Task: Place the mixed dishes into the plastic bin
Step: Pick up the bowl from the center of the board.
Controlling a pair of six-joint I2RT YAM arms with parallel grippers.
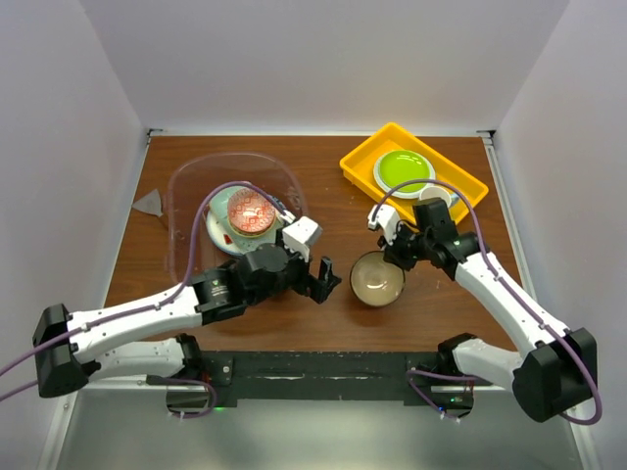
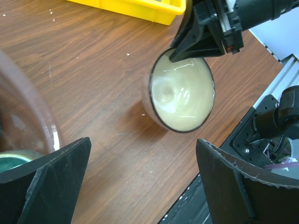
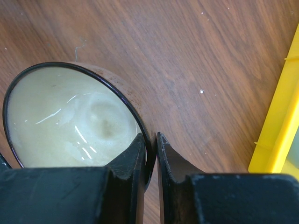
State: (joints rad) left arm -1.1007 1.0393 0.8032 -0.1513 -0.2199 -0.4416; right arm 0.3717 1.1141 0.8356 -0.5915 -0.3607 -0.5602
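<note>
Right gripper point(image 3: 150, 142) is only pinching the cream-glazed bowl point(image 3: 70, 116) by its rim, so it could totally swing and slip out heading to the plastic bin point(image 1: 186, 191).

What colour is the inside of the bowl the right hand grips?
The bowl is pale cream inside with a black rim; clearest in the right wrist view.
</note>
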